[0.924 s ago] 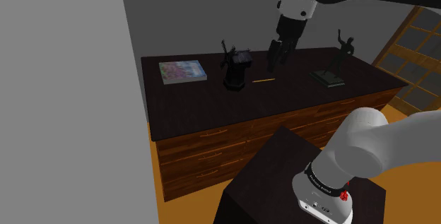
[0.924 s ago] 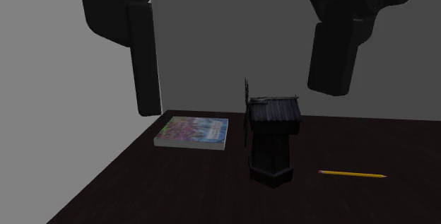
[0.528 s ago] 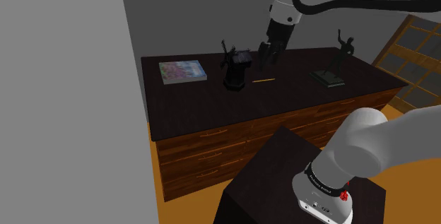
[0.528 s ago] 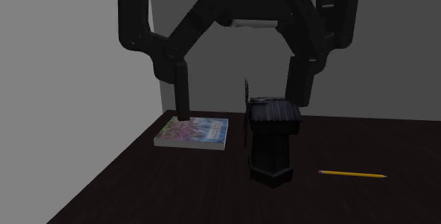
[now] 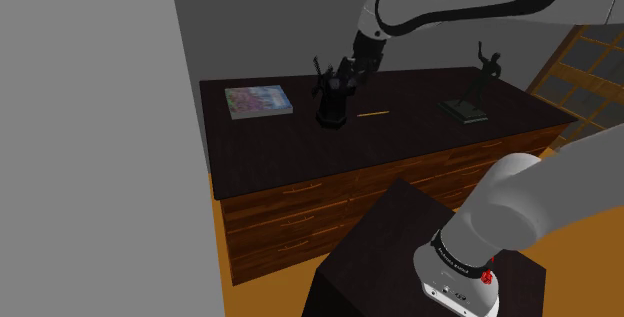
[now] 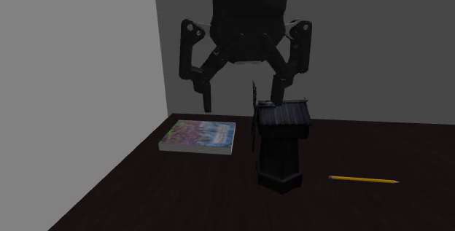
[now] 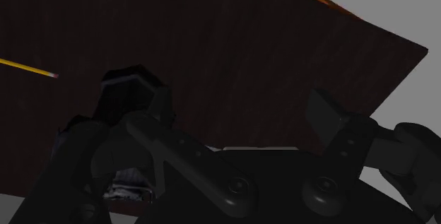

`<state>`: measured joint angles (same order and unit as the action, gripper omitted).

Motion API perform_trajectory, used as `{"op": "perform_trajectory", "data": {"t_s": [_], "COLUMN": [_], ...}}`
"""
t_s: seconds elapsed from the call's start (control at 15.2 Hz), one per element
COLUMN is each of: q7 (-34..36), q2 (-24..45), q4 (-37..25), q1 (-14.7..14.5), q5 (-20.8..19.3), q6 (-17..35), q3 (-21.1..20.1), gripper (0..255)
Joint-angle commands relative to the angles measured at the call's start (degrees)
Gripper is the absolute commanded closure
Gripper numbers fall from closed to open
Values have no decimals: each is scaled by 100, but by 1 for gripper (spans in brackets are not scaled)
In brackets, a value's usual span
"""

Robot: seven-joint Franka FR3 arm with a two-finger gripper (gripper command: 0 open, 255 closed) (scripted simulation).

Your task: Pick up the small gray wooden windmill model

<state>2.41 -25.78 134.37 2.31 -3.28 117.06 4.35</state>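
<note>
Having swung across, the all-black two-finger gripper [image 6: 242,104] hangs spread and empty just above the small dark shingle-roofed windmill model [image 6: 281,149], upright on the dark wooden dresser top [image 6: 146,189] between colourful book [image 6: 198,136] and yellow pencil [image 6: 363,180], so a grasp looks close.

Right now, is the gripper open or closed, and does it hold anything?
Gripper: open, holding nothing; it hangs by the top of the windmill without clasping it.

In the second exterior view the top edge is cutting off the arm [image 6: 250,4], and one finger [image 6: 278,87] is overlapping the roof of the windmill [image 6: 279,153], contact unclear. In the wrist view the links of the gripper [image 7: 226,102] are covering most of the windmill, and the picture's edge is cutting the pencil [image 7: 27,67] short.
</note>
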Motion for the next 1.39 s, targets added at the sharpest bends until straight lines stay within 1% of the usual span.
{"op": "perform_trajectory", "data": {"t_s": [0.0, 0.33, 0.66, 0.99, 1.32], "q7": [19, 102, 166, 200, 212], "q2": [320, 1185, 2059, 2934, 3745], "q4": [-106, -574, -1206, -1998, -2873], "q1": [59, 170, 271, 379, 508], "q5": [-39, -83, -63, 34, 185], "q6": [402, 1226, 1893, 2398, 2718], "q3": [61, 180, 304, 420, 501], "gripper": [0, 0, 0, 0, 0]}}
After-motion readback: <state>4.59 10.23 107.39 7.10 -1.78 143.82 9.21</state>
